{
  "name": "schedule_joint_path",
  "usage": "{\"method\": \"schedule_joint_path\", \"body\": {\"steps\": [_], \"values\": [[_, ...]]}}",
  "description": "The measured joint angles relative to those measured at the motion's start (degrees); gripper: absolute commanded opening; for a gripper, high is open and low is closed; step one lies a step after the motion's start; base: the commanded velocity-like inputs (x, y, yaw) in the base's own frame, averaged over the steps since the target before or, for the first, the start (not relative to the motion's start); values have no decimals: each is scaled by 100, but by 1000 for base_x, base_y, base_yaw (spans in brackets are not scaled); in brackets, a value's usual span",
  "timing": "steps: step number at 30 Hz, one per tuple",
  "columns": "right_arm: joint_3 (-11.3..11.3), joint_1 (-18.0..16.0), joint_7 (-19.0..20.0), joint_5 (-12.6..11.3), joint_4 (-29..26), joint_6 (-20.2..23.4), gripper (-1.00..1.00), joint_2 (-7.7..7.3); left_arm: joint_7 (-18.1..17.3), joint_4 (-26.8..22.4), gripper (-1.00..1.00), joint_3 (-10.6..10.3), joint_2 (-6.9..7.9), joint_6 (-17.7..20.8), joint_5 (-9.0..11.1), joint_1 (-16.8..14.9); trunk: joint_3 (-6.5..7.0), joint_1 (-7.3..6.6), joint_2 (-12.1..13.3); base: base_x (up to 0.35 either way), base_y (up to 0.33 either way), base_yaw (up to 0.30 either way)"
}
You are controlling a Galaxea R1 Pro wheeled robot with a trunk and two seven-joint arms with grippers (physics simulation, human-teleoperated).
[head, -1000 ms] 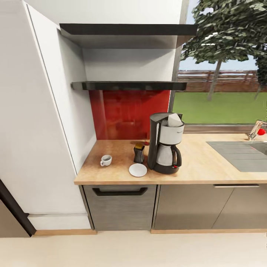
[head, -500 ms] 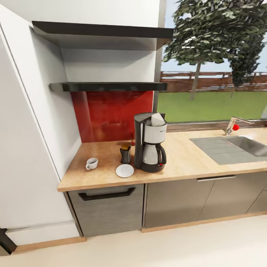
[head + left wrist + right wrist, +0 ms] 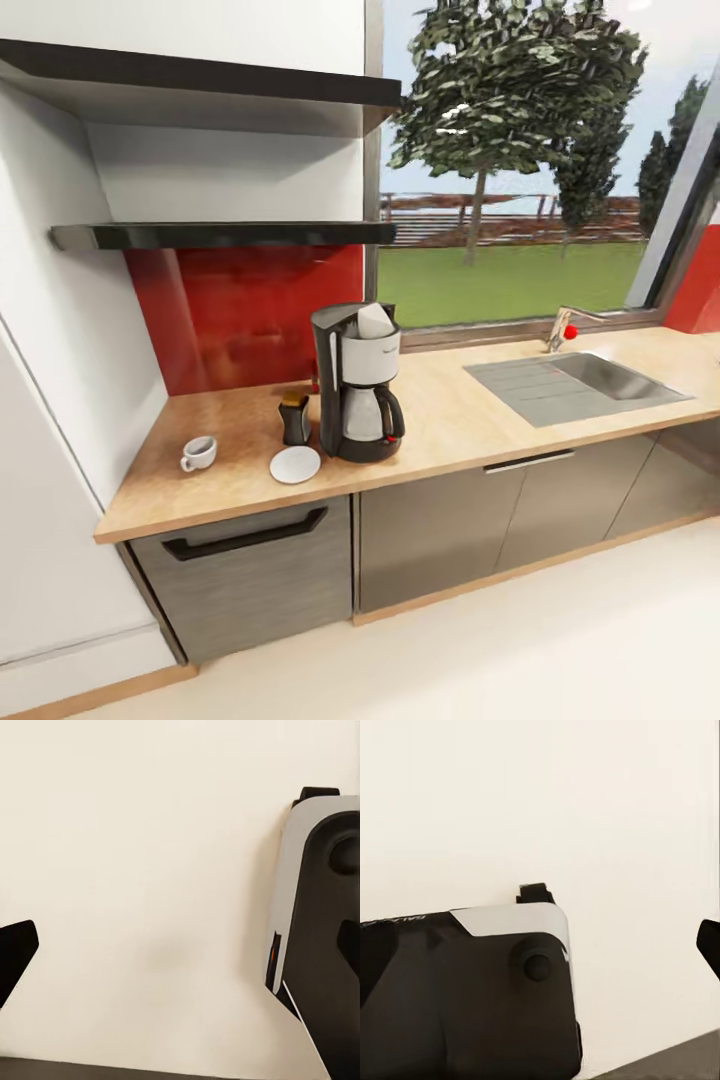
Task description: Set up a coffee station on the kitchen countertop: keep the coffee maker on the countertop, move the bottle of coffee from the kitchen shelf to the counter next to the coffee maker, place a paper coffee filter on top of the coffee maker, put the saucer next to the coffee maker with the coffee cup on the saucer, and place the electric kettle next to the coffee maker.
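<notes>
On the kitchen countertop (image 3: 470,420) the black and silver coffee maker (image 3: 357,385) stands upright, with the white paper coffee filter (image 3: 374,321) on its top. The dark bottle of coffee (image 3: 295,418) stands close beside it on the left. In front of the bottle lies the white saucer (image 3: 295,464), bare. Further left, apart from the saucer, the white coffee cup (image 3: 199,452) sits on the counter. Above, the black kitchen shelf (image 3: 220,235) is bare. The electric kettle is out of view. Over pale floor, my left gripper (image 3: 180,952) and right gripper (image 3: 540,945) are open and hold nothing.
A grey sink (image 3: 590,378) with a faucet (image 3: 565,325) is set in the counter at the right, under a window. Grey cabinet fronts with a black drawer handle (image 3: 245,535) run below. A tall white cabinet (image 3: 40,480) bounds the counter's left end. Pale floor (image 3: 500,650) lies in front.
The whole head picture has slid left and more of the sink and window shows, so the camera has turned. The things on the counter keep their places.
</notes>
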Motion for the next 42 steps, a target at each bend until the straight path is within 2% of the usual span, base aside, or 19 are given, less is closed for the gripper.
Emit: {"method": "schedule_joint_path", "body": {"steps": [2, 4, 5, 7, 8, 9, 11, 13, 14, 18, 31, 34, 39, 42], "values": [[29, 43, 9, -220, 85, -3, 100, -121, 0, -3, 100, -3, 0, 0, 0, 1, 0, 0, 0, 0, 0, -288], [148, 57, 19, -577, 193, -1, 100, -228, 0, -4, 100, -4, 0, 0, 0, 1, 0, 0, 0, 0, 0, -288], [330, 62, 26, -872, 230, 3, 100, -285, 0, -5, 100, -4, 0, 0, 0, 1, 0, 0, 0, 0, 0, -288], [980, 69, 33, -1567, 258, 27, 100, -350, -1, -2, 100, 0, 0, 0, 0, 1, 0, 0, 0, 0, 0, -288], [1558, 71, 35, -2120, 269, 35, 100, -373, -1, -1, 100, -1, 0, 0, 0, 2, 0, 0, 0, 0, 0, -288], [1785, 71, 37, -2342, 273, 36, 100, -376, -1, -2, 100, -2, 0, 0, 0, 2, 0, 0, 0, 0, 0, -288], [2445, 72, 42, -2972, 282, 38, 100, -384, -1, -4, 100, -4, 0, 0, 0, 2, 0, 0, 0, 0, 0, -288], [2953, 72, 44, -3383, 282, 39, 100, -369, -1, -2, 100, -3, 0, 0, 0, 2, 0, 0, 0, 0, 0, -288], [3115, 72, 45, -3488, 278, 39, 100, -347, -1, -2, 100, 0, 0, 0, 0, 2, 0, 0, 0, 0, 0, -288], [3264, 70, 56, -3585, 272, 31, 100, -242, 0, -4, 100, -2, 0, 0, 0, 1, 0, 0, 0, 0, 0, -288], [3290, 70, 102, -3598, 264, -5, 100, -156, 0, 1, 100, 0, 0, 0, 0, 2, 0, 0, 0, 0, 0, -288], [3302, 70, 642, -3498, 270, -4, 100, -30, 0, 0, 100, 1, 0, 0, 0, 1, 0, 0, 0, 0, 0, -288], [3298, 70, 753, -3463, 265, -21, 100, -65, -1, -13, 100, 2, -2, -3, 3, 2, 0, 0, 0, 0, 0, -288], [3298, 70, 766, -3458, 263, -25, 100, -127, -1, -46, 100, 5, -57, -5, 6, 2, 0, 0, 0, 0, 0, -288]]}}
